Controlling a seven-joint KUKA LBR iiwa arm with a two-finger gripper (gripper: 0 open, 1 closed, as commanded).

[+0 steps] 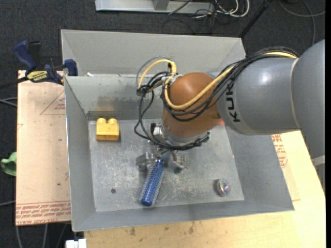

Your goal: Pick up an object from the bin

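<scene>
— What is seen at the left of the bin?
— A yellow toy brick [107, 129] is seen lying flat near the left wall of the bin [77, 154], well apart from everything else.
— And toward the middle?
— A blue roller [151, 186], a bristly tube, is laid aslant on the bin floor. Its lower end is pointed toward the near wall and its upper end is tucked under the jaws.
— How are the jaws set?
— They are spread apart and set low, close to the floor. One finger [141, 162] is placed left of the roller's upper end and the other to its right, so that end is bracketed between them. Whether either finger is touching the roller cannot be told.
— What is found above them?
— The wrist is capped by an orange cover [189, 94] looped with yellow and black cables, and the grey arm [269, 94] is extended in from the right.
— Anything further right?
— A small silvery round thing [223, 187] is seen near the bin's near right corner, well apart from the jaws.
</scene>
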